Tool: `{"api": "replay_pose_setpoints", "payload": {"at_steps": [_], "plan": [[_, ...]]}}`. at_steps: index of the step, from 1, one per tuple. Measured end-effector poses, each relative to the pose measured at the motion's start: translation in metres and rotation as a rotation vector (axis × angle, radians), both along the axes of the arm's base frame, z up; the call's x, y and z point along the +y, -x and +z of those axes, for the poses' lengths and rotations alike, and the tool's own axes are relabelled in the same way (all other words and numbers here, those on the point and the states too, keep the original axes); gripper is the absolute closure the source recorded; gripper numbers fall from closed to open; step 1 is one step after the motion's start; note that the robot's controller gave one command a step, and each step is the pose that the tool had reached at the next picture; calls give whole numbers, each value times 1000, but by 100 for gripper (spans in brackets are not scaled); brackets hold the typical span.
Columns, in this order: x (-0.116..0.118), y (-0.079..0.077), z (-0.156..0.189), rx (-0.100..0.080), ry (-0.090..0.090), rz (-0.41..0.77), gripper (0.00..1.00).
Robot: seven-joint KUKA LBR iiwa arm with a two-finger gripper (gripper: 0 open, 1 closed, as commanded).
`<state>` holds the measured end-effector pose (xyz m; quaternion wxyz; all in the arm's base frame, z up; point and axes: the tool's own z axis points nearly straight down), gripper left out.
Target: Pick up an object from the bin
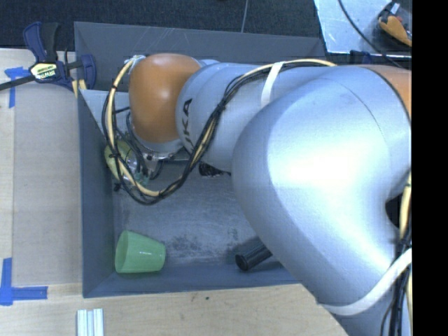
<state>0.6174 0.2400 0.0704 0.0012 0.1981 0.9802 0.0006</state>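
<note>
The tool (pixel 131 165) sits low against the left wall of the bin (pixel 94 208), tucked under the orange cover (pixel 157 96) and looped cables; clenched or released, I cannot tell. A pale green cup (pixel 140 253) lies on its side in the bottom-left corner, apart from the tool. A black cylinder (pixel 252 256) pokes out from under the arm (pixel 315 173).

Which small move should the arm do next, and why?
Probably slide the gripper toward the near wall, above the green cup: it lies on its side in the near-left corner, while the gripper hangs by the left wall, apart from it.
</note>
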Motion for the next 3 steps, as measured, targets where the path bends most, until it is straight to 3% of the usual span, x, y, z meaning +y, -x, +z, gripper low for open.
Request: {"api": "replay_pose_setpoints", "payload": {"at_steps": [1, 3], "plan": [[-2, 3, 22, 11, 3, -2, 100], [-2, 0, 93, 0, -1, -2, 100]]}}
